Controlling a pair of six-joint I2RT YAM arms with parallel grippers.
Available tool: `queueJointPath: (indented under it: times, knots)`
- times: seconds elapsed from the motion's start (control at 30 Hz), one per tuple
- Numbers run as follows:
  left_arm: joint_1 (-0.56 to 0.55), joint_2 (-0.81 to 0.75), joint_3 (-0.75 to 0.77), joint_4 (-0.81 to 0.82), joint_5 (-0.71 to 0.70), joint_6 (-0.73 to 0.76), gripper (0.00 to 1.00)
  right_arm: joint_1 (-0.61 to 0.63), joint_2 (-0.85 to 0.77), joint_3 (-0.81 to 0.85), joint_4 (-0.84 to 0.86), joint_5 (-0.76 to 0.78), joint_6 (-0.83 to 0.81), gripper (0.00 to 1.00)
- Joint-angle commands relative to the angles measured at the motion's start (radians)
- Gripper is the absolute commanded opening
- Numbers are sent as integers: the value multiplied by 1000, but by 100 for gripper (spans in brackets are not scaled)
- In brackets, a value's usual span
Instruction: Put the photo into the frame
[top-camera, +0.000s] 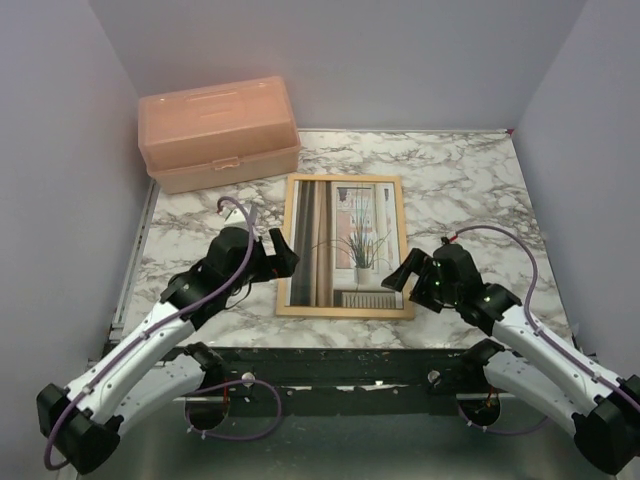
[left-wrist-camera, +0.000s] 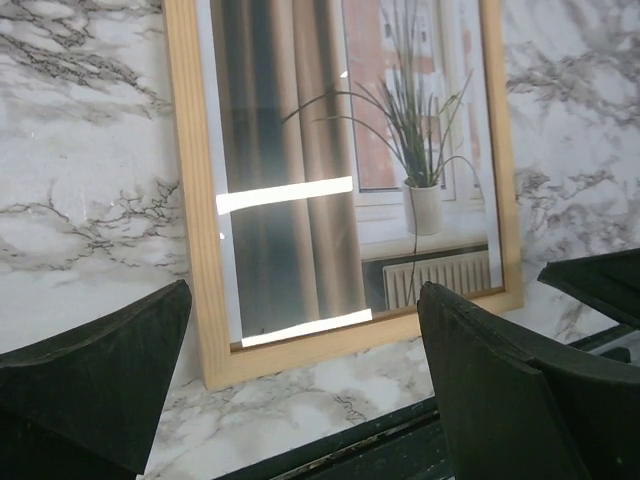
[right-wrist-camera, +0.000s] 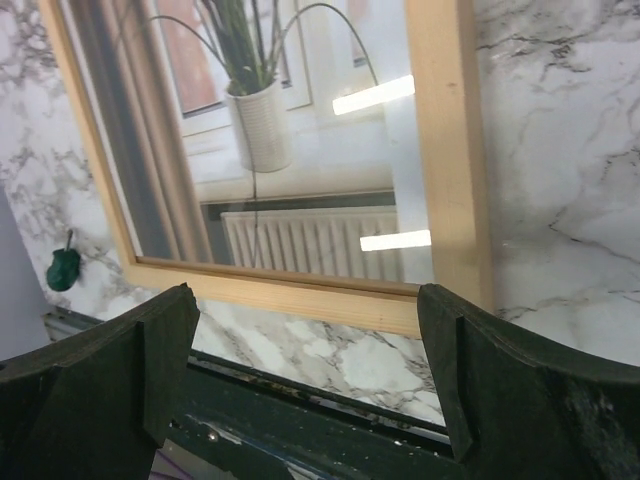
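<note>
The left hand (top-camera: 285, 250) and right hand (top-camera: 402, 273) hang open and empty at the frame's (top-camera: 343, 179) sides; the photo (top-camera: 340, 245) lies inside it, face up on the marble surface (top-camera: 460, 180), so the task looks finished

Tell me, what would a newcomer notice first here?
First, the frame lying flat in the middle of the marble table, with the photo of a spiky potted plant showing inside it. The left claw and the right claw flank its near end, both open, and a peach toolbox stands at the far left.
</note>
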Motion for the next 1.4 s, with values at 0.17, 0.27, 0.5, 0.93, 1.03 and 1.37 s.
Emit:
queueJointPath:
  times: [0.17,0.27,0.5,0.93,1.03,1.37]
  knots:
    - [2,-383,-169,167,101,58,98,6,-109,29,71,-42,-15,100]
    - [2,-461,-235,230,109,76,99,6,-113,20,127,-61,-46,100]
    - [2,-491,-293,285,77,172,98,7,-24,121,165,45,-230,100]
    - [17,-314,-385,576,-430,526,98,4,-11,28,499,678,-674,100]
    - [84,-247,-418,688,-467,563,98,-19,41,-39,618,706,-730,99]
    - [308,-23,-504,1145,-325,669,98,-229,240,-268,1167,570,-834,99]
